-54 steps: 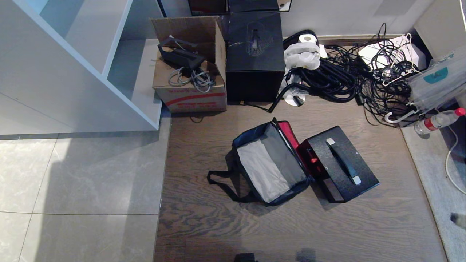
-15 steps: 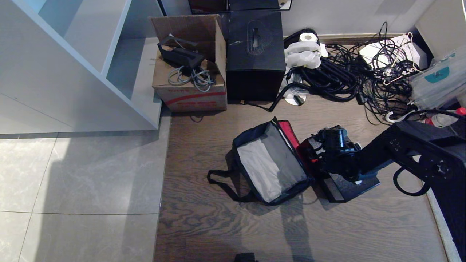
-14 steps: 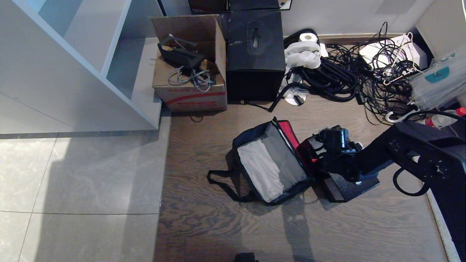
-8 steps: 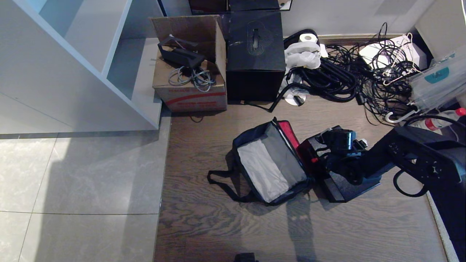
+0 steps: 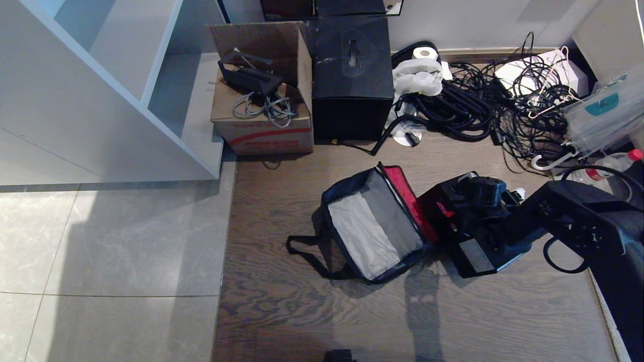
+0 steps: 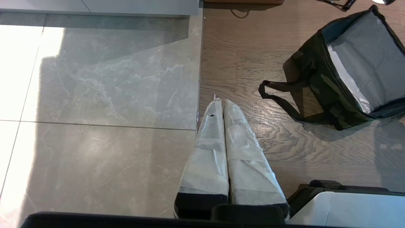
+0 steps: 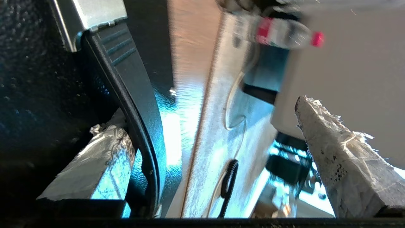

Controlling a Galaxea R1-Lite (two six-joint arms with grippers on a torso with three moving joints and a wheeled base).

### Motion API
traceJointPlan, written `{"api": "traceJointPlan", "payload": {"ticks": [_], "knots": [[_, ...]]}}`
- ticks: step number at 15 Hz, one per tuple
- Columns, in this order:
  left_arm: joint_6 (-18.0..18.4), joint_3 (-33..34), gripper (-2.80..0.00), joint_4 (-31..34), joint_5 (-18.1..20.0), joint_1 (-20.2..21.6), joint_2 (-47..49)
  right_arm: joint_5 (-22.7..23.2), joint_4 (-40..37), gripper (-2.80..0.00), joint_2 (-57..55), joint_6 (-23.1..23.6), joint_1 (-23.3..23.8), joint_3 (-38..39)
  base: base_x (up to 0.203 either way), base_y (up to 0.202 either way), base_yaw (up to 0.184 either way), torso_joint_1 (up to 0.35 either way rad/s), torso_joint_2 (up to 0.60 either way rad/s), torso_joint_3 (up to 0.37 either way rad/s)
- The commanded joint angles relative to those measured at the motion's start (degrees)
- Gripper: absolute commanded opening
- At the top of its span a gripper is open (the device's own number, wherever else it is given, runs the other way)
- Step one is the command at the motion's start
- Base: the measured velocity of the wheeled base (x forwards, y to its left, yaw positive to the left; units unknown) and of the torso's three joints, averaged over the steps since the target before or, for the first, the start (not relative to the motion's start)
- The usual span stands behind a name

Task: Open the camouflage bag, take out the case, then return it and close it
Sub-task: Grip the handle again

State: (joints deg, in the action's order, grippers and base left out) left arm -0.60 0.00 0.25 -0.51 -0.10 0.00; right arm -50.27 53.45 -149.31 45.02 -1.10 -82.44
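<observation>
On the wood floor, the right wrist view shows the right pincer spread beside the case's handle.

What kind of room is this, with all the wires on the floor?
Probably a storage corner or workroom, not a tidy living space. A big tangle of black cables lies by the wall, a cardboard carton holds more wires, and a white shelf unit stands beside it on the floor.

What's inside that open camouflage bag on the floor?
Only its pale grey lining shows inside the camouflage bag; nothing lies in the part that is in view. The black case sits on the floor beside it. The near wall hides the closest corner.
</observation>
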Motion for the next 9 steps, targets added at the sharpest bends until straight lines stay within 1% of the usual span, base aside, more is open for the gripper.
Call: {"api": "traceJointPlan", "payload": {"ticks": [1, 2, 8, 9], "knots": [[-0.02, 0.0, -2.8, 0.02, -0.02, 0.01, 0.0, 0.09, 1.38, 0.0, -3.57, 0.51, 0.32, -2.65, 0.0, 0.0, 0.0, 0.0, 0.0, 0.0], [-0.02, 0.0, -2.8, 0.02, -0.02, 0.01, 0.0, 0.09, 1.36, 0.0, -4.33, 0.77, 0.73, -3.74, 0.0, 0.0, 0.0, 0.0, 0.0, 0.0], [-0.02, 0.0, -2.8, 0.02, -0.02, 0.01, 0.0, -0.04, 1.06, 0.0, -6.55, 0.71, 1.08, -3.85, 0.0, 0.0, 0.0, 0.0, 0.0, 0.0], [-0.02, 0.0, -2.8, 0.02, -0.02, 0.01, 0.0, -0.55, 0.73, -2.8, -6.75, 0.61, 1.1, -4.04, 0.0, 0.0, 0.0, 0.0, 0.0, 0.0]]}}
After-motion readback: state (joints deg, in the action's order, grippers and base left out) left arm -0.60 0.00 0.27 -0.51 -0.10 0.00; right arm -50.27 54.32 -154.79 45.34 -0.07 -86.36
